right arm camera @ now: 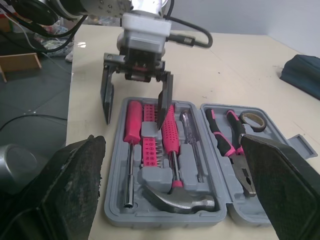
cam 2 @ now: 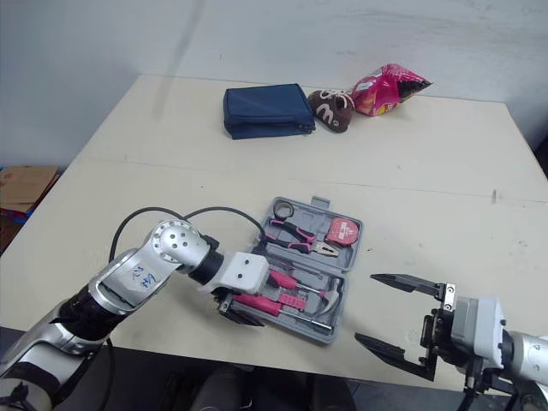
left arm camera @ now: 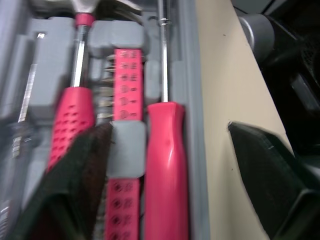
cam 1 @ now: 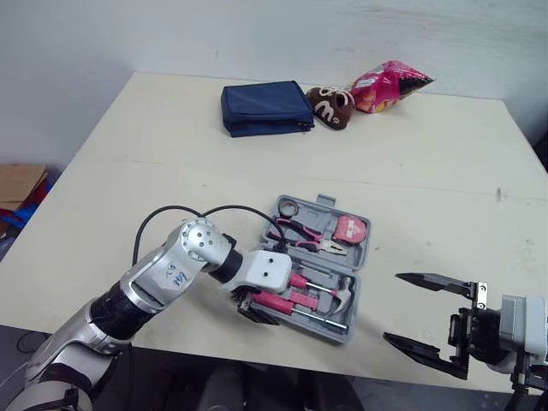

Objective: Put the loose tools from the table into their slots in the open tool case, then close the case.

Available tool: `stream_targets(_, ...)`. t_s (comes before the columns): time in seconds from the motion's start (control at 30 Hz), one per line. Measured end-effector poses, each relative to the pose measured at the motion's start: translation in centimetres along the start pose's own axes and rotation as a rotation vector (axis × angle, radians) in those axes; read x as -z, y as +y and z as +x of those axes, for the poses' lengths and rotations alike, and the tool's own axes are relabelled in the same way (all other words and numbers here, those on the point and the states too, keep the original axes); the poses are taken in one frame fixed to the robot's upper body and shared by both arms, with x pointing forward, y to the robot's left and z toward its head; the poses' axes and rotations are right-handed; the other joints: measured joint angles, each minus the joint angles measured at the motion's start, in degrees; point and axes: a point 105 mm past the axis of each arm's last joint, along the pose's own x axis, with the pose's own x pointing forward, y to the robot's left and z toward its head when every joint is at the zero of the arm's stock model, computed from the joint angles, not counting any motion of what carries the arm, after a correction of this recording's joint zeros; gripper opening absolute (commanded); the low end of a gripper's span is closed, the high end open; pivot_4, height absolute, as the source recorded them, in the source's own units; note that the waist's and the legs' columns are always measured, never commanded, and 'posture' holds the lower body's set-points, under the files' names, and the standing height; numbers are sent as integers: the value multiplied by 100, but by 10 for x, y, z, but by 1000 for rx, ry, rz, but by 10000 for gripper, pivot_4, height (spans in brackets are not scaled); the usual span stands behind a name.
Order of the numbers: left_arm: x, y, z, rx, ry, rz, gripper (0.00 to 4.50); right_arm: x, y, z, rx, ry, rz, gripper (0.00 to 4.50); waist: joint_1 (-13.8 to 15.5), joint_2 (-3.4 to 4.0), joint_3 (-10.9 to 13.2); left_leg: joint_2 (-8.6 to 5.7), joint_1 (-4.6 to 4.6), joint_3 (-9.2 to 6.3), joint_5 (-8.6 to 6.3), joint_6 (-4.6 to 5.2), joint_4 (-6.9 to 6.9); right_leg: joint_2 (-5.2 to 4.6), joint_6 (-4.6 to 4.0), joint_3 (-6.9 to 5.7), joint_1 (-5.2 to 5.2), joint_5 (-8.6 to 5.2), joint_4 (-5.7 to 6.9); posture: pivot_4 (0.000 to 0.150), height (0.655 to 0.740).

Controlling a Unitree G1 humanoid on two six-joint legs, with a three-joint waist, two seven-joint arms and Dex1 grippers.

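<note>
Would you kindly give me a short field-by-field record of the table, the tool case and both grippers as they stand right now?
Tool case: open, flat on the table near its front edge
In the case: hammer, pink screwdriver, bit holder, pliers, tape measure, tape roll
Left gripper: open, over the case's near half, fingers either side of the pink screwdriver
Right gripper: open, empty, at the table's front edge, right of the case
Far side: blue pouch, brown plush toy, pink snack bag
</note>
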Motion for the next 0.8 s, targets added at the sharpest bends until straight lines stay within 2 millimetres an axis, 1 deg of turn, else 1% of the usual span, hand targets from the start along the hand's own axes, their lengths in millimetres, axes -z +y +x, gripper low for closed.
stream_targets(0.03,-3,0,0,-8,-35,7,35567,2,0,-1,2,2,3,45000,1,0,0,0,0,0,0,0,1,-1,0,0,1,0,0,1500,7400)
stream_targets(0.13,-13,-1,1,-18,-140,30,27030,6,-1,-4,10,3,6,45000,3,0,0,0,0,-1,0,0,3,-1,0,-1,1,0,1,1500,7400)
stream_targets(0.23,-25,-1,-2,-52,-291,42,13352,9,-1,-6,12,3,9,45000,-4,1,0,1,1,-1,0,0,6,-1,0,-2,3,0,3,1500,7400)
stream_targets(0.3,-23,-1,-4,-81,-340,38,3675,11,-1,-7,13,4,6,45000,-12,2,-1,1,4,0,0,0,6,0,0,-2,4,0,5,1500,7400)
stream_targets(0.33,-18,0,-4,-95,-347,22,490,11,0,-7,11,4,6,45000,-12,3,-1,1,6,0,0,0,6,0,0,-2,4,0,6,1500,7400)
stream_targets(0.4,-7,1,-2,-118,-350,-11,490,12,-1,-8,10,3,-1,45000,-8,3,-2,0,7,0,-1,1,8,-1,0,-2,6,0,7,1500,7400)
stream_targets(0.5,11,-2,6,-122,-316,-38,490,16,-4,-11,21,13,-3,45000,-6,2,-1,-1,5,1,-1,2,9,-2,0,-2,4,0,6,1500,7400)
stream_targets(0.67,23,0,14,-135,-243,-51,490,24,-6,-15,27,28,-4,45000,2,2,-1,-1,4,0,-2,3,8,-3,0,-2,5,0,5,1500,7400)
stream_targets(0.8,24,1,13,-131,-205,-16,490,27,-4,-17,41,19,-5,45000,2,7,-4,-1,6,1,-2,2,8,-3,0,-2,7,0,6,1500,7400)
